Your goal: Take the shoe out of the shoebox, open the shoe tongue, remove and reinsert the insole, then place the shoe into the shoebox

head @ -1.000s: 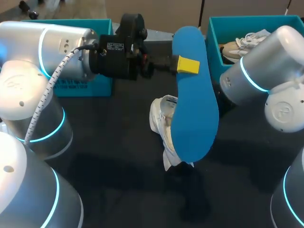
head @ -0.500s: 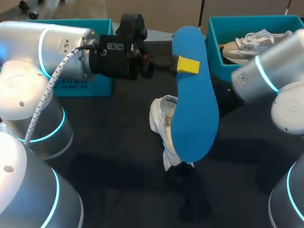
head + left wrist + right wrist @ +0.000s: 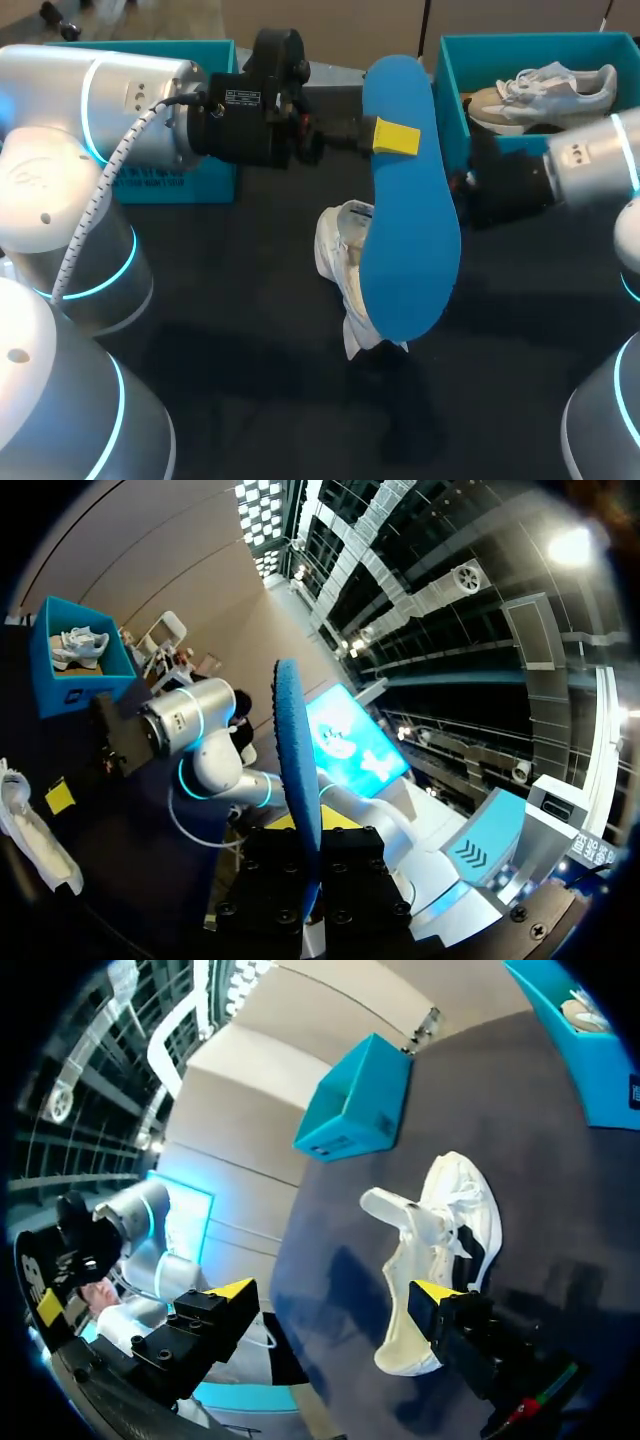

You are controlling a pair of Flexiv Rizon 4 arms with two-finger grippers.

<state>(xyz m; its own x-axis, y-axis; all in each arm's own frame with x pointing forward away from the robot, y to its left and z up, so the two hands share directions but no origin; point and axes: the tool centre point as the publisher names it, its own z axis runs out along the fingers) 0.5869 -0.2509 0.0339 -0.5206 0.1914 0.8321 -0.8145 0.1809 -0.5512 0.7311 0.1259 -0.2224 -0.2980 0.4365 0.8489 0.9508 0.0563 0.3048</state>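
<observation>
A: Surface status?
B: Dark table (image 3: 250,300). A white laced shoe (image 3: 340,260) lies near its centre, and a teal open shoebox (image 3: 450,90) stands at 2 o'clock.
A: End effectors?
B: Left gripper (image 3: 396,137) is clamped on the blue foam insole (image 3: 405,230), held over the shoe. Right gripper (image 3: 335,1295) is spread wide and empty, between shoe and shoebox.

Robotics lab, left arm (image 3: 100,100), right arm (image 3: 600,150), dark table (image 3: 240,330), teal shoebox (image 3: 452,100)

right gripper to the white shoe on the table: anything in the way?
Nothing visible. The shoe lies on the table just ahead of the open right gripper. The blue insole is held up off the table by the left gripper, out of that path.
</observation>
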